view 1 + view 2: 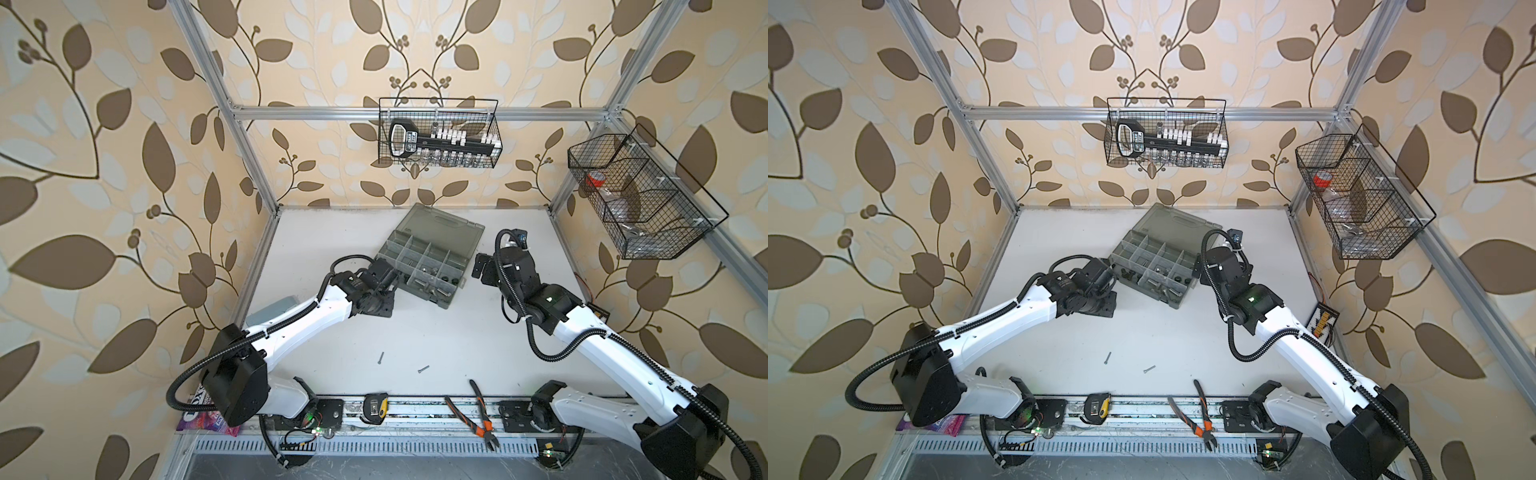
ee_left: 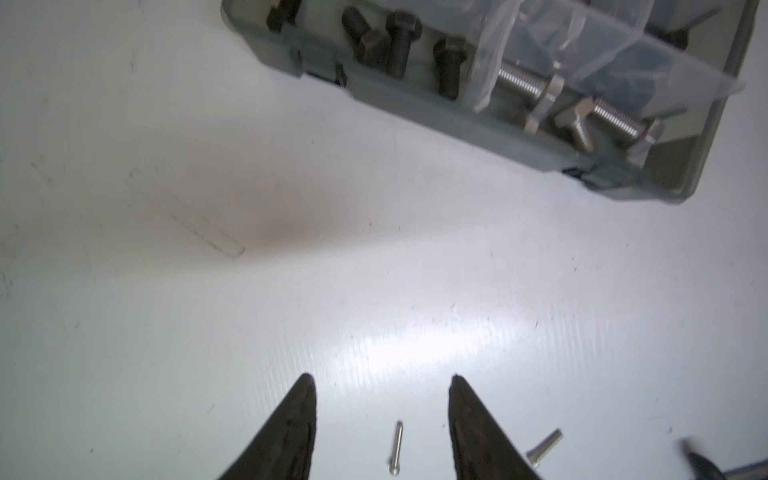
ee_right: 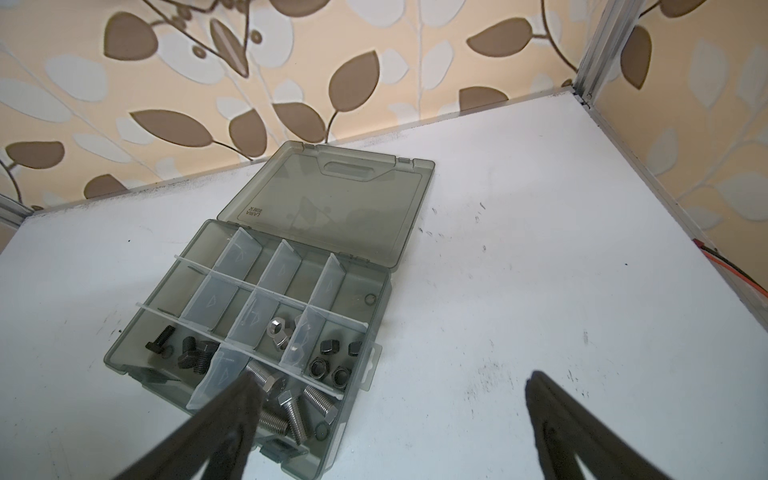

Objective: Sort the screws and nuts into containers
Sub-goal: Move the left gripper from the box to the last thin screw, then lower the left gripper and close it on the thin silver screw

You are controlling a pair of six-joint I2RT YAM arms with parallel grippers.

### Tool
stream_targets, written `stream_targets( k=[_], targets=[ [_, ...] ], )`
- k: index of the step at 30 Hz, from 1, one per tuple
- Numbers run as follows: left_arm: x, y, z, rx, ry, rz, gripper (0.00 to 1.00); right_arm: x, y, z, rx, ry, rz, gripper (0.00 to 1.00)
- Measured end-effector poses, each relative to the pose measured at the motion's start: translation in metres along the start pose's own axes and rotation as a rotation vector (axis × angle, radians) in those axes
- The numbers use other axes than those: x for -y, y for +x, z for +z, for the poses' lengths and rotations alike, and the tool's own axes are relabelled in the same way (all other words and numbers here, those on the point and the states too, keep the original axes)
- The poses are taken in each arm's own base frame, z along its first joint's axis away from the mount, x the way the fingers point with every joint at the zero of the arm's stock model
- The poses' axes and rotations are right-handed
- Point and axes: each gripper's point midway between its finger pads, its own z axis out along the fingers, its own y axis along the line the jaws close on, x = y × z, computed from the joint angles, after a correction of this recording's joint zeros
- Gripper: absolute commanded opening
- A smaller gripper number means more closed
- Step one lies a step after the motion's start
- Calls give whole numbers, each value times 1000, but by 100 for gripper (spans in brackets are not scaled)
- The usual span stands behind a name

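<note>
Both top views: my left gripper (image 1: 376, 307) hangs by the near-left corner of the box (image 1: 440, 226). The two loose ones, the left screw (image 1: 380, 358) and the right screw (image 1: 423, 369), lie on the table (image 1: 478, 353), well apart from it on the near side. The left arm is the closer one. The right gripper (image 1: 484, 268) sits just right of the box. The left screw runs roughly near-to-far and the right screw mostly left-to-right, so I'd set the pincer across the left screw.

Left wrist view: the fingers (image 2: 299, 415) are spread with nothing between them. Both screws are thin, smooth, shiny pins with small heads, likely to roll on the matt white top.

Right wrist view: the jaws stand wide apart and empty. The box is translucent grey plastic with pale dividers (image 3: 239, 255). It holds black bolts (image 3: 191, 349) near-left, threaded silver bolts (image 3: 291, 411) beside them, silver nuts (image 3: 278, 330) just beyond, and black nuts (image 3: 332, 365) at the right end.
</note>
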Motion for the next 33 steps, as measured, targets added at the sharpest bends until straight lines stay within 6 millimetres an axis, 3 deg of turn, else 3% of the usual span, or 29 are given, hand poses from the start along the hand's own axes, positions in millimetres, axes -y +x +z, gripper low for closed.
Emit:
stream_targets(
  k=[6, 11, 21, 33],
  targets=[
    [-6, 47, -4, -55, 13, -52, 65, 0, 0, 0, -1, -1, 11, 100],
    [-2, 69, 3, -112, 9, -64, 65, -1, 1, 0, -4, -7, 15, 100],
    [5, 97, 25, -221, -54, -14, 47, 0, 4, 1, -11, -3, 10, 100],
    [7, 108, 48, -292, -86, -3, 30, 0, 6, 3, -17, -2, 6, 100]
  ],
)
